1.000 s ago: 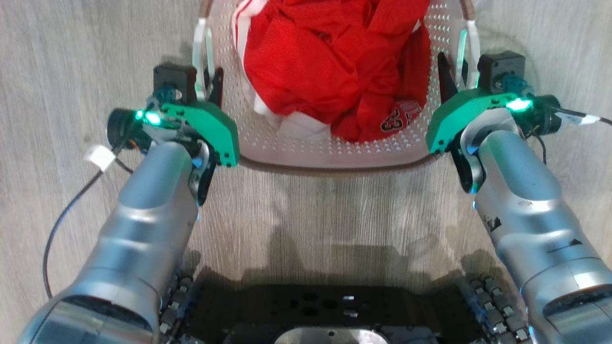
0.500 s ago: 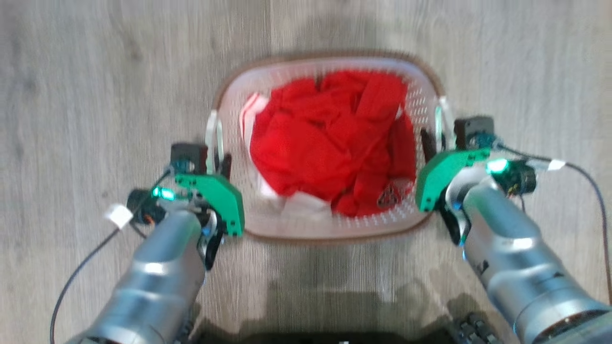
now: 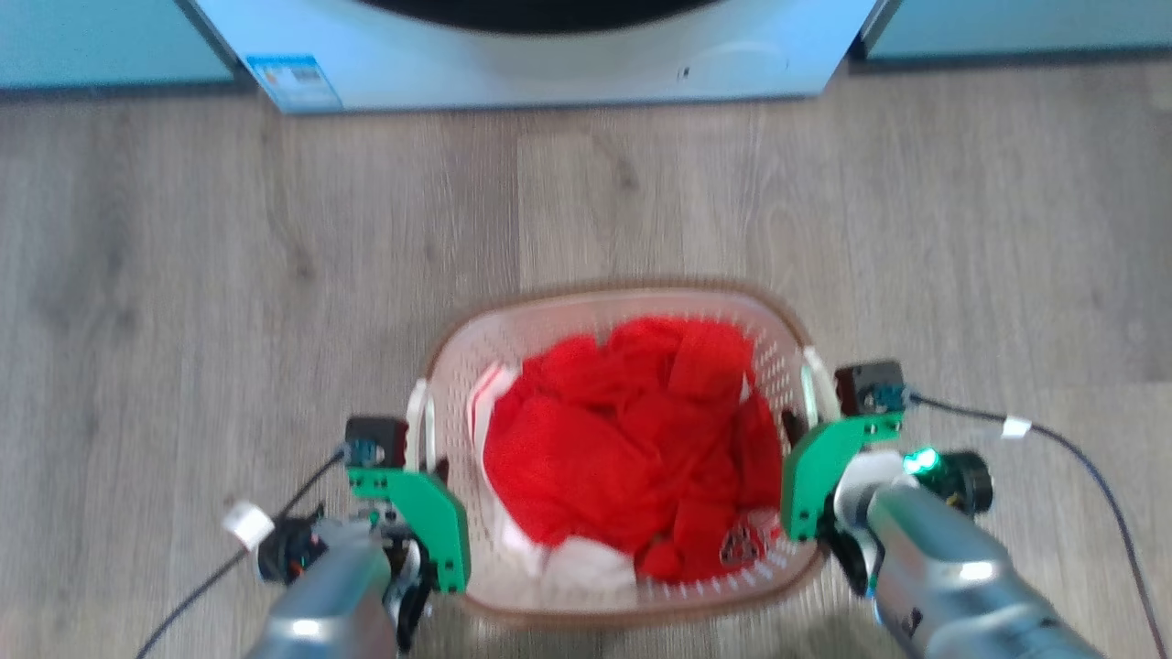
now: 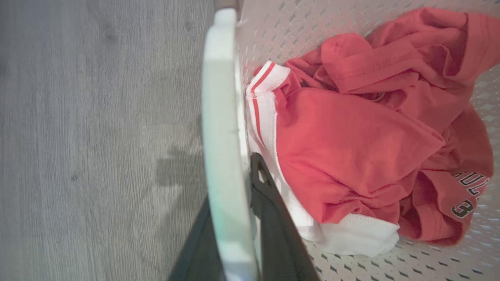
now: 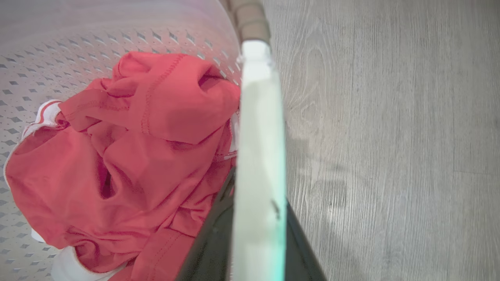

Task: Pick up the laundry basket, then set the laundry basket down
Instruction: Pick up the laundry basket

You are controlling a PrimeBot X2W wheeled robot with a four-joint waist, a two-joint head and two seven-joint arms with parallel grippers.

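The laundry basket [image 3: 586,316] is white and perforated with a brown rim, and it holds a crumpled red garment [image 3: 623,448]. My left gripper [image 3: 423,450] is shut on its left white handle [image 3: 419,416]. My right gripper [image 3: 806,414] is shut on the right handle [image 3: 813,389]. In the left wrist view the handle [image 4: 222,117] runs between my dark fingers [image 4: 273,226]. The right wrist view shows the other handle [image 5: 258,128] clamped between that gripper's fingers [image 5: 213,242]. I cannot tell whether the basket's base touches the floor.
A white front-loading washing machine [image 3: 549,55] stands straight ahead beyond the basket, with pale teal cabinets [image 3: 92,37] on both sides. Grey wood-look floor [image 3: 229,275] lies between. A black cable [image 3: 1080,458] trails from my right wrist.
The head camera has moved, so the basket and both grippers now sit lower and smaller in the picture and the washing machine has come into view. Both grippers stay on the handles.
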